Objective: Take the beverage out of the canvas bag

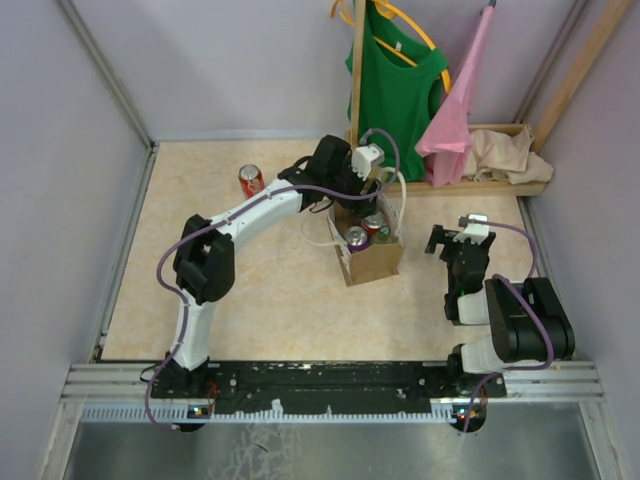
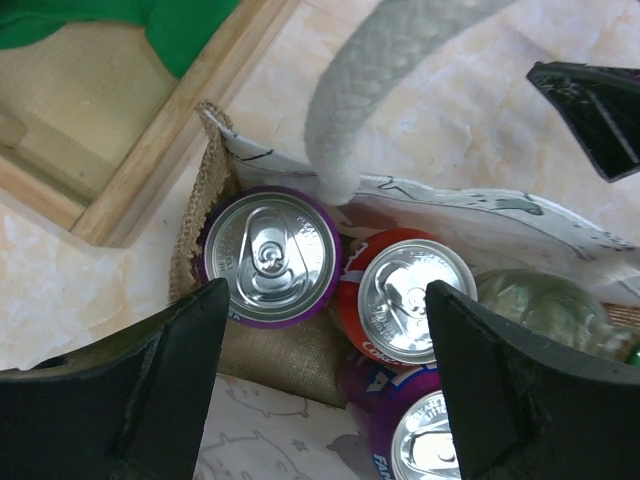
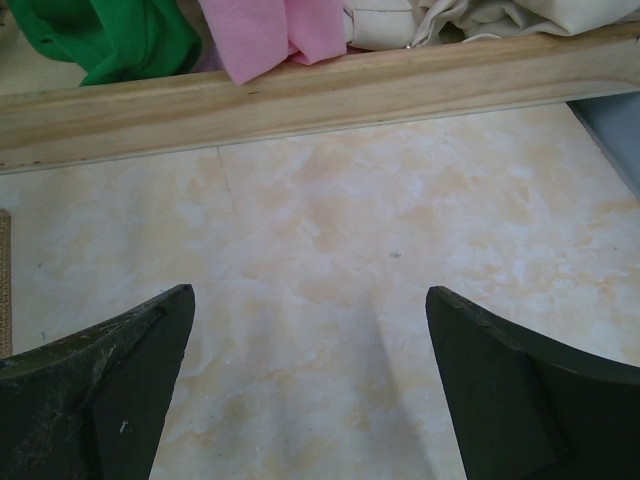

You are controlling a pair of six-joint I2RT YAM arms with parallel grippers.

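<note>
We looked first at the counter (image 1: 270, 290), a pale marbled surface walled on three sides. At its far edge stood a wooden rack (image 1: 500, 187) with a green shirt (image 1: 398, 90), a pink cloth (image 1: 455, 120) and a beige cloth heap (image 1: 505, 152).

The left arm (image 1: 250, 215) stretched far across the counter to the canvas bag (image 1: 375, 262). The right arm (image 1: 505, 325) sat folded near its base, well apart from the bag. The bag stood upright near the middle of the counter, just in front of the rack, with its mouth open. One red can (image 1: 251, 180) stood alone on the counter to the left of the bag.

Inside the bag we saw a purple-rimmed can (image 2: 268, 255), a red-sided can (image 2: 410, 300) touching it, a second purple can (image 2: 420, 435) and a greenish top (image 2: 545, 305) that we could not identify. A white rope handle (image 2: 380, 90) arched over the opening.

The left claw (image 2: 328, 300) hung above the bag's mouth, spread wide and holding nothing, its two fingers roughly bracketing the first two cans. The right claw (image 3: 310, 330) was also spread, over bare counter.

We judged this to be the approach for a grasp, with several drinks left to lift out. The next move called for lowering the claw around a single can, probably the purple-rimmed one. It had to keep clear of the rope handle and the bag wall before closing.
</note>
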